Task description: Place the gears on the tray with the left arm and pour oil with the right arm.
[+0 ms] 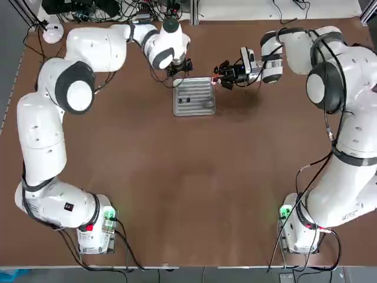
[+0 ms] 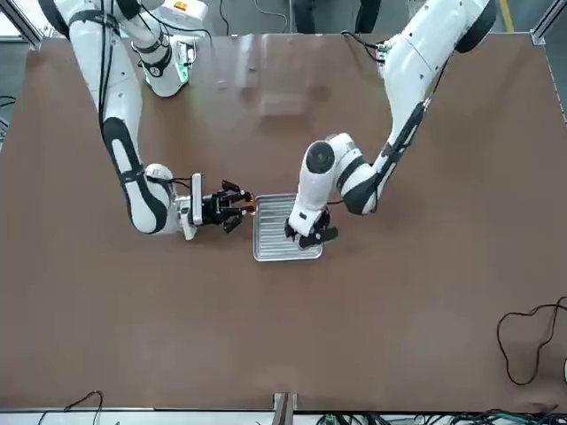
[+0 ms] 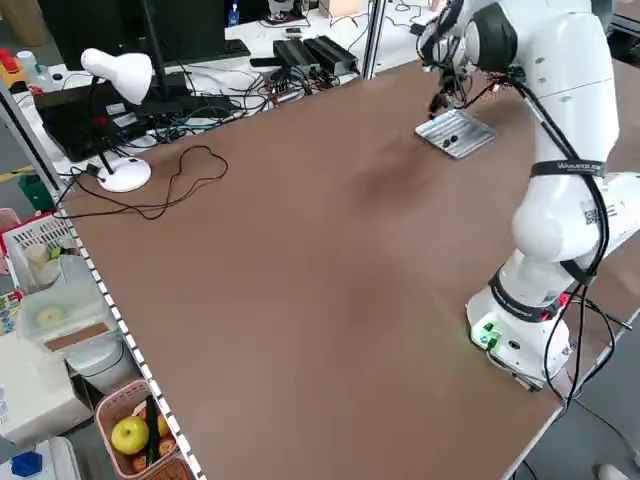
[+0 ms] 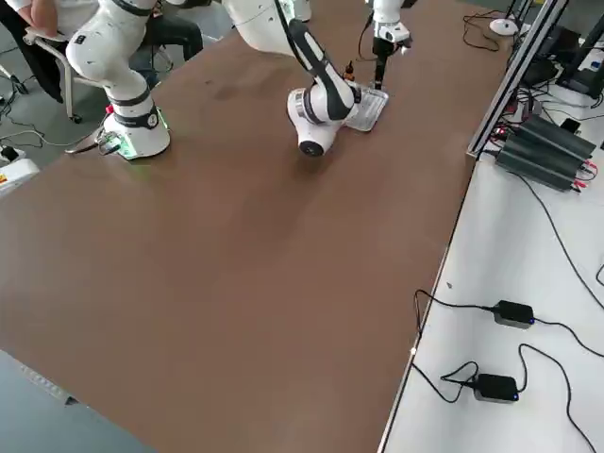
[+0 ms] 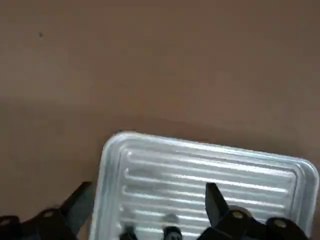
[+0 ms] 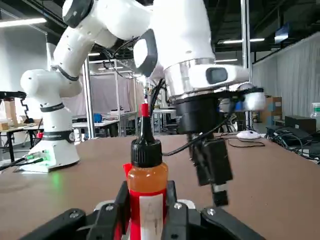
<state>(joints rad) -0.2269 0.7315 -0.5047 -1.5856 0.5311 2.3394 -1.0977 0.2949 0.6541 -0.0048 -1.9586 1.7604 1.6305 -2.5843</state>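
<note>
The tray (image 1: 194, 97) lies on the brown table (image 1: 188, 188), toward the far side from the arm bases. Two small dark gears (image 1: 184, 99) lie inside it, close together, in the part nearer the left arm (image 1: 70, 88). The left gripper (image 1: 178, 68) hangs just beyond the far edge of the tray, at its left corner, and points down. In the left wrist view its fingers (image 5: 212, 197) are spread apart with nothing between them, and the tray (image 5: 200, 175) shows below them. The right gripper (image 1: 222, 73) is just beside the far right corner of the tray, turned sideways toward it. Its fingers are pressed on the oil bottle (image 6: 146, 175), which holds orange liquid and has a black cap with a red tip. In the right wrist view the bottle stands upright between the fingers, and the left gripper (image 6: 215, 170) is near behind it.
</note>
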